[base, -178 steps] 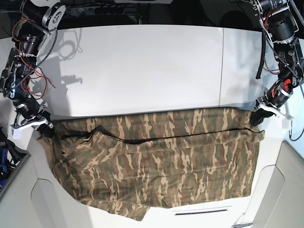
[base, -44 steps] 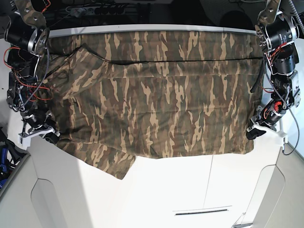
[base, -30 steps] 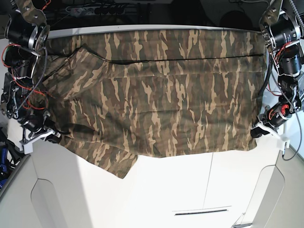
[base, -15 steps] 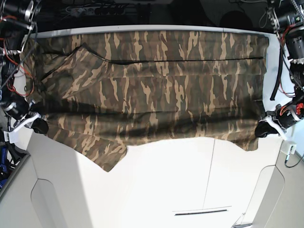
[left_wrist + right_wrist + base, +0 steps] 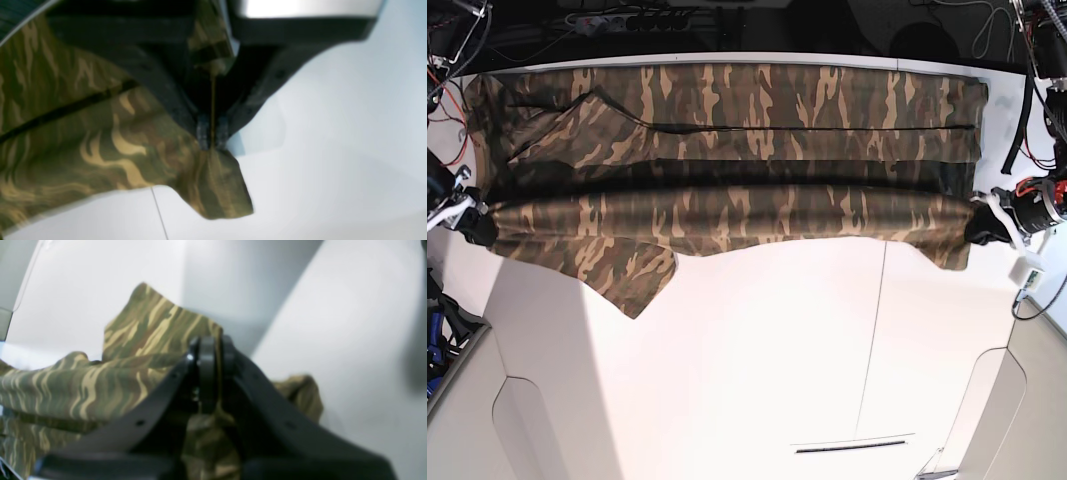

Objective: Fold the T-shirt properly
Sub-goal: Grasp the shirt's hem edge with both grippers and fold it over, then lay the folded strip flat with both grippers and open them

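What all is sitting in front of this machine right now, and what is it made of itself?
Camouflage short-sleeved fabric T-shirt: one; brown, tan, olive and dark patches; spread across the far half of the table, its near edge lifted and stretched between the two hands, one loose flap hanging at the left of the base view.
White flat table: one; white; fills the near half of the base view, bare part in front of the shirt.
Cables and wires: several; dark; behind the table's far edge.
Left hand: one; black fingers, white mount; right edge of the base view, shut on a shirt corner.
Right hand: one; black fingers, white mount; left edge of the base view, shut on the shirt's other end.
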Motion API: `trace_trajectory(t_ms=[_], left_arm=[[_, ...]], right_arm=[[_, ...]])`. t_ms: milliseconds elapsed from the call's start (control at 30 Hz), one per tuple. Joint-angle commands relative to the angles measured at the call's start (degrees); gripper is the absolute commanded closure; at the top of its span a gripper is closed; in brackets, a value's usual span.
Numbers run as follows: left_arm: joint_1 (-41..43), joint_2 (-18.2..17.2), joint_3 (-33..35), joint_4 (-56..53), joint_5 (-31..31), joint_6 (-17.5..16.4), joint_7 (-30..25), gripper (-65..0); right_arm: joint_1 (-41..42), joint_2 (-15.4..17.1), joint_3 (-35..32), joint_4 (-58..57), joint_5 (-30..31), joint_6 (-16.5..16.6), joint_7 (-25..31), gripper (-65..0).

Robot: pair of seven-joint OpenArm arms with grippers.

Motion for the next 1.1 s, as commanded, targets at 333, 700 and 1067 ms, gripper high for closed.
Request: trace_trajectory(t_ms=[333,700,1067], left_arm=[[5.7,-1.1,-0.5,4.1,-1.3,-0.3,0.5,0.0],[6.4,-1.1,-0.5,4.1,-3.6,-0.3,0.4,0.0],[7.1,-1.1,-0.5,4.1,-3.6,-0.3,-0.2,0.0]], right_arm=[[-5.0,0.2,0.5,0.2,-2.5,0.0,3.7,-10.4],[1.2,-0.1,0.5,0.2,-2.6,-0.1,11.9,-39.9],[7.5,-4.9,-10.1,-5.2,-17.4,-2.1,19.8,-39.9]])
